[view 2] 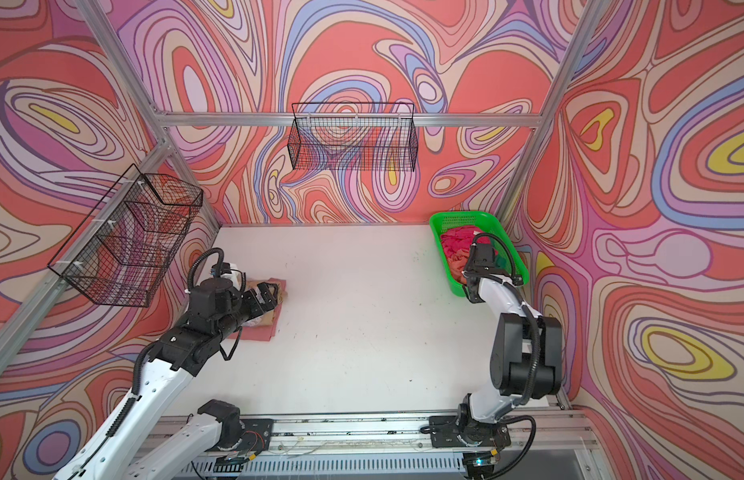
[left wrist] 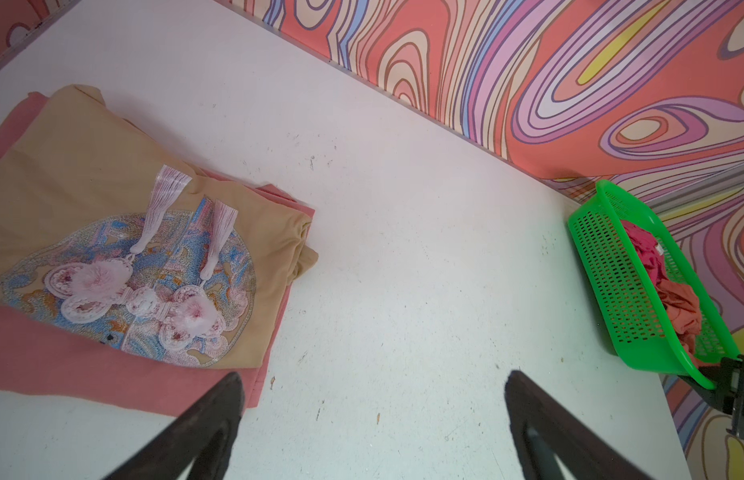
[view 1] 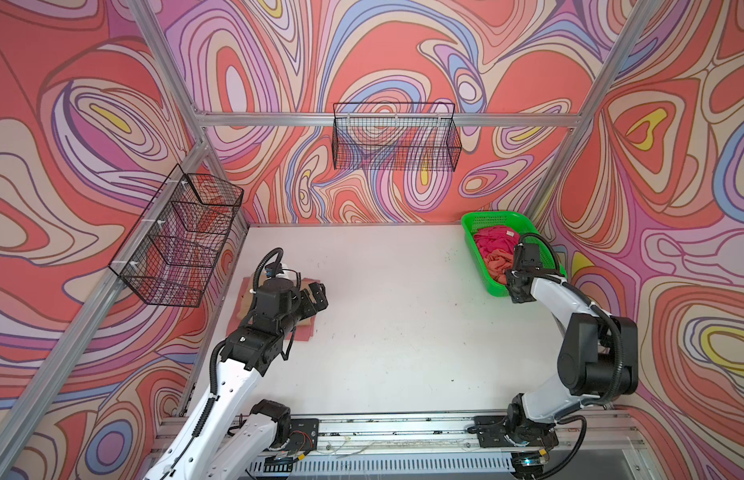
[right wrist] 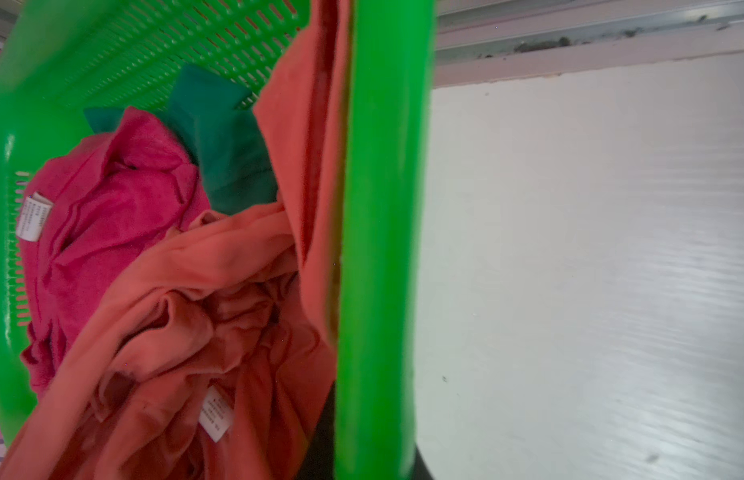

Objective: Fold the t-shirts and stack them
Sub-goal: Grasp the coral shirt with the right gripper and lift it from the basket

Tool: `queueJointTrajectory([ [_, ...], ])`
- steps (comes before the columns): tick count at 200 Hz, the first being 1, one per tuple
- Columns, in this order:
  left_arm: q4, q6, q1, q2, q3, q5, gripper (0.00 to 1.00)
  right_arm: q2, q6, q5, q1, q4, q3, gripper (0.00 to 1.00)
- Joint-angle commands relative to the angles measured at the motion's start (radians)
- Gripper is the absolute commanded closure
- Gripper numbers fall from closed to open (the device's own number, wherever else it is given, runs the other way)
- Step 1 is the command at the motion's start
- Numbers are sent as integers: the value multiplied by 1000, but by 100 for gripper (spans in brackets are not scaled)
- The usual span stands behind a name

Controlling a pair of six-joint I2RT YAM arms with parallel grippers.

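Observation:
A tan t-shirt point(left wrist: 91, 166) with a pale print lies folded on a folded salmon-pink t-shirt point(left wrist: 50, 365) at the table's left. My left gripper point(left wrist: 374, 374) hovers open and empty beside that stack point(view 1: 307, 328). At the back right a green basket point(right wrist: 382, 208) holds a crumpled coral-orange t-shirt point(right wrist: 195, 291), a magenta-pink one point(right wrist: 112, 208) with a white label, and a dark green one point(right wrist: 224, 145). My right gripper point(view 1: 513, 291) is shut at the basket's near corner. The rim runs between its fingers. The coral cloth lies against the inner finger.
A black wire basket point(view 1: 397, 137) hangs on the back wall's rail. A tiered one point(view 1: 183, 241) hangs on the left wall above the stack. The arms' metal base rail point(view 1: 382, 432) runs along the table's front edge. Patterned walls close three sides.

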Motion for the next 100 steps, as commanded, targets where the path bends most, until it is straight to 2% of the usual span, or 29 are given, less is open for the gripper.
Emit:
queueJointTrajectory([
  [1,7,10,-6,-8,8,-7,0,38,27,4,-10,85,89,100],
  [14,8,11,-5,-5,9,-7,0,57,25,-12,-14,68,111,99],
  [43,-6,17,-6,-7,17,-13,0,-17,29,-33,-14,54,73,55],
  [65,-8,18,-6,-14,17,-13,0,-139,-17,-23,-15,48,19,28],
  [80,-23,16,-6,-17,22,-12,0,-205,-69,-25,-15,0,22,18],
  [100,-90,19,-9,-24,56,-11,0,-266,-140,-54,-15,-12,27,14],
])
